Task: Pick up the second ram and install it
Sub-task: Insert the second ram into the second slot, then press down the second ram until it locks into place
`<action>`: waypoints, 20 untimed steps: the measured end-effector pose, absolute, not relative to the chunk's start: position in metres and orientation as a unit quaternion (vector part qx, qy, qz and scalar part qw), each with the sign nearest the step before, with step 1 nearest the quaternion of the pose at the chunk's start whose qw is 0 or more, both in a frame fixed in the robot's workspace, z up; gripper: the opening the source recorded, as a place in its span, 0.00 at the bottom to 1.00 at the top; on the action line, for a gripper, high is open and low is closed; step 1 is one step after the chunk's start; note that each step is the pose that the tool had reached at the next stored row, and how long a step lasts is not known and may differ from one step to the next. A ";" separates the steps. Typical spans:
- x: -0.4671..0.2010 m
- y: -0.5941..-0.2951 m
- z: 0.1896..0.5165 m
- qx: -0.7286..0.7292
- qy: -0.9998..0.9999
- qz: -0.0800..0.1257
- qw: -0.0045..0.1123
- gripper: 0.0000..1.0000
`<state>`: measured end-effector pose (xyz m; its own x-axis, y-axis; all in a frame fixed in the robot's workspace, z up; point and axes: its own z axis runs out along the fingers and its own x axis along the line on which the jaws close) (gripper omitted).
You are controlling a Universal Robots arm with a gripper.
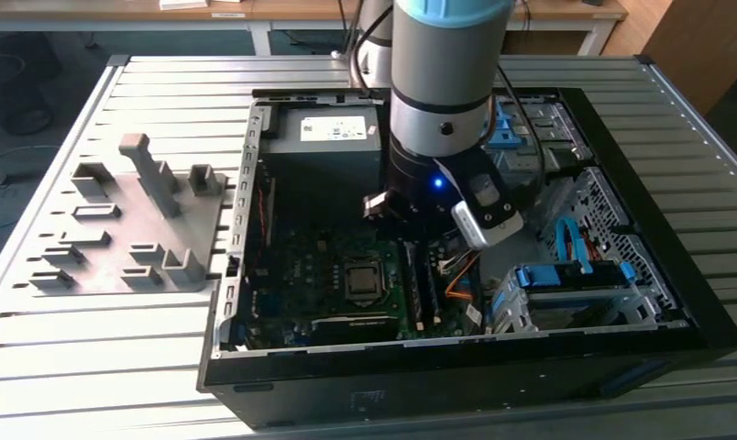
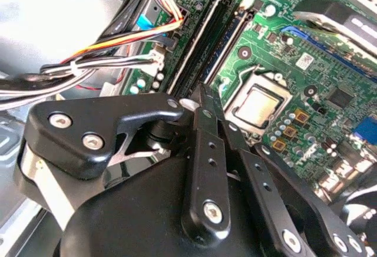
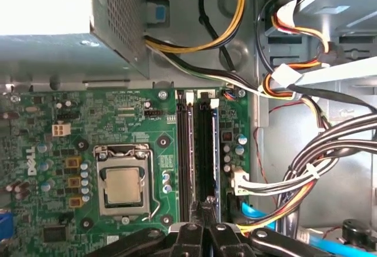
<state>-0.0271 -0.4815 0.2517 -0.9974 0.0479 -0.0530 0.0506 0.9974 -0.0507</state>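
Tool pressing at the memory slots, pick-up already done

The tool (image 3: pixel 203 205) has its fingers pinched together with nothing gripped between them. Directly under its tip the second ram (image 3: pixel 204 151) seems to stand in its slot on the motherboard (image 3: pixel 59 168). Whether it's latched, I can't tell.

An open computer case (image 1: pixel 662 302) lies on a slatted table (image 1: pixel 50 339), and a holder tray (image 1: pixel 124 229) with upright blocks lies on the table just beside the case, toward the exterior view's left. Inside the case, the motherboard (image 1: pixel 344 293) covers the floor, with the power supply (image 1: pixel 325 151) behind it and the drive cages (image 1: pixel 577 284) toward the exterior view's right. In the first wrist view, the processor socket (image 3: pixel 123 186) sits beside the memory slots (image 3: pixel 200 157), with bundled cables (image 3: pixel 318 162) on the slots' other side, and the gripper (image 3: pixel 203 213) stands directly over the slots.
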 end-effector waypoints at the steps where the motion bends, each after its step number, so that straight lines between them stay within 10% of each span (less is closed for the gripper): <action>1: -0.027 -0.482 0.255 0.025 0.999 -0.025 0.026 0.10; 20: -0.027 -0.481 0.264 0.025 0.999 -0.025 0.026 0.10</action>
